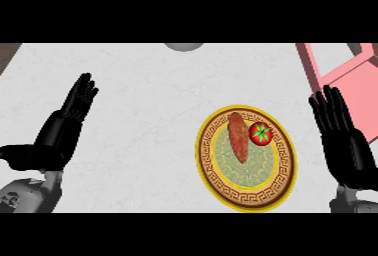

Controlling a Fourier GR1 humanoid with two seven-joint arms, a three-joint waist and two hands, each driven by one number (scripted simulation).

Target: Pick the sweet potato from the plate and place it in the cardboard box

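Between my two hands, nearer the right one, the sweet potato (238, 137) lies on the plate (221, 187). It is a long reddish-brown piece, set lengthwise on the upper half of the plate, with its far end close to the rim. A tomato (260, 134) with a green stalk sits just beside it on the side facing my right hand; I cannot tell whether the two touch. The plate is round, with a yellow rim, a brown patterned band and a pale green centre, and it rests flat on the white counter (148, 100).

My right hand (341, 135) stands just to the right of the plate, fingers straight and pointing away from me, holding nothing and touching nothing. My left hand (59, 130) shows well apart from the plate, at the left of the view, fingers likewise straight and raised, thumb out to the side, with nothing in it.

Beyond my right hand, at the far right corner of the counter, I see part of a pink box (336, 65) with its flaps spread open. A grey rounded object (184, 46) shows at the far edge of the counter, mostly cut off.
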